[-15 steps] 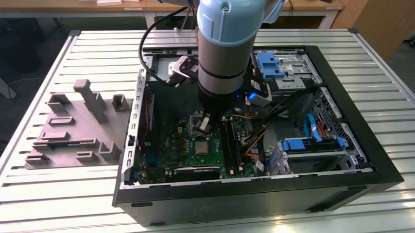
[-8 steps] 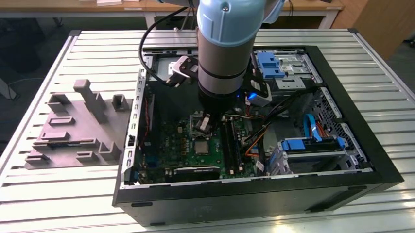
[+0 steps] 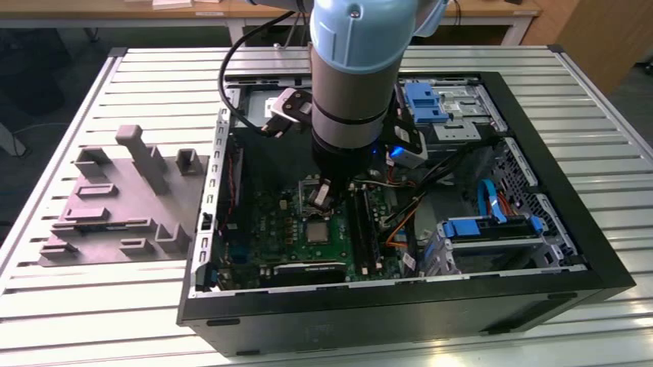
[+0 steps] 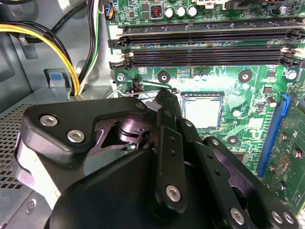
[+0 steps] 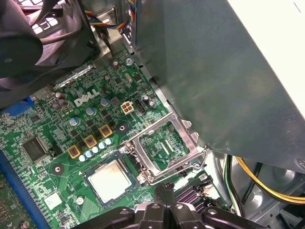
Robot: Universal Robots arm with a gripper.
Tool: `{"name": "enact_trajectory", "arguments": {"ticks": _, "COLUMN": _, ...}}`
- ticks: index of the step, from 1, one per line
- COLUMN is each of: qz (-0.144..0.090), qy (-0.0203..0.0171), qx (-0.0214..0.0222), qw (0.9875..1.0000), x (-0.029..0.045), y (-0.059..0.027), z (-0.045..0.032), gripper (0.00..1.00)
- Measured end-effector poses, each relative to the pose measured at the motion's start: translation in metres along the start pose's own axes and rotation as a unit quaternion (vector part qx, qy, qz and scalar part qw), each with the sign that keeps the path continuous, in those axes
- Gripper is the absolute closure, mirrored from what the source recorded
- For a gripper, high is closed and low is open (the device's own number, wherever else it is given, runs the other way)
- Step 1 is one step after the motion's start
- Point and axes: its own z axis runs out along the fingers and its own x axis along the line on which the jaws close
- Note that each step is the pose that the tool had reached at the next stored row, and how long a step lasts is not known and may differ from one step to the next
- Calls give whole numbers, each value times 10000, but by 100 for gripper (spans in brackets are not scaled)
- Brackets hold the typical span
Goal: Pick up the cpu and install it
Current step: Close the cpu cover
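cpu (image 5: 110, 180) sits flat in the motherboard socket (image 5: 112, 182), lower left of centre in the first wrist view; silvery-grey square top, pale rim, faint smudges on the metal. in the second wrist view the cpu (image 4: 202, 111) is right of centre, its lower left corner cut off by the gripper linkage. in the exterior view the cpu (image 3: 317, 231) is a small grey square low in the middle of the frame, detail hard to make out.

socket load plate (image 5: 164, 148) is swung up and open, touching the socket's edge, its window showing green board behind. lever wire runs along its lower edge.

gripper (image 5: 167, 187) comes in at the bottom centre of the first wrist view, fingers pressed together with nothing between them, tips just beside the load plate's lower edge, apart from the cpu. in the second wrist view the gripper (image 4: 162, 95) body blocks the lower half, tips pointing at the socket's left side; contact with the lever is not clear.

green motherboard (image 4: 248, 90) around it, black memory slots (image 4: 205, 45) across the top of the second wrist view. arm (image 3: 355, 84) hides the upper middle of the open computer case (image 3: 571, 229) in the exterior view. grey moulded tray (image 3: 118, 202) lies at the left on the slatted table (image 3: 61, 306). yellow and black cables (image 4: 71, 57) at upper left of the second wrist view.
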Motion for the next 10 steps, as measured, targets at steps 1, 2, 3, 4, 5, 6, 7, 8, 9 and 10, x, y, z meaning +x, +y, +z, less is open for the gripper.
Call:
{"name": "enact_trajectory", "arguments": {"ticks": 1, "qz": 0, "qy": 0, "qx": 0, "qw": 10000, "x": 0, "y": 0, "z": 0, "gripper": 89}}
{"name": "enact_trajectory", "arguments": {"ticks": 2, "qz": 0, "qy": 0, "qx": 0, "qw": 10000, "x": 0, "y": 0, "z": 1, "gripper": 89}}
{"name": "enact_trajectory", "arguments": {"ticks": 3, "qz": 0, "qy": 0, "qx": 0, "qw": 10000, "x": 0, "y": 0, "z": 1, "gripper": 89}}
{"name": "enact_trajectory", "arguments": {"ticks": 4, "qz": 0, "qy": -1, "qx": 0, "qw": 10000, "x": 2, "y": -2, "z": 20, "gripper": 89}}
{"name": "enact_trajectory", "arguments": {"ticks": 5, "qz": 0, "qy": 0, "qx": 0, "qw": 10000, "x": 2, "y": -2, "z": 25, "gripper": 89}}
{"name": "enact_trajectory", "arguments": {"ticks": 6, "qz": 0, "qy": 0, "qx": 0, "qw": 10000, "x": 3, "y": -2, "z": 25, "gripper": 89}}
{"name": "enact_trajectory", "arguments": {"ticks": 7, "qz": 0, "qy": 0, "qx": 0, "qw": 10000, "x": 3, "y": -2, "z": 27, "gripper": 89}}
{"name": "enact_trajectory", "arguments": {"ticks": 8, "qz": 0, "qy": 0, "qx": 0, "qw": 10000, "x": 3, "y": -2, "z": 29, "gripper": 89}}
{"name": "enact_trajectory", "arguments": {"ticks": 9, "qz": 0, "qy": 0, "qx": 0, "qw": 10000, "x": 3, "y": -2, "z": 29, "gripper": 89}}
{"name": "enact_trajectory", "arguments": {"ticks": 10, "qz": 0, "qy": -1, "qx": 0, "qw": 10000, "x": 3, "y": -2, "z": 30, "gripper": 89}}
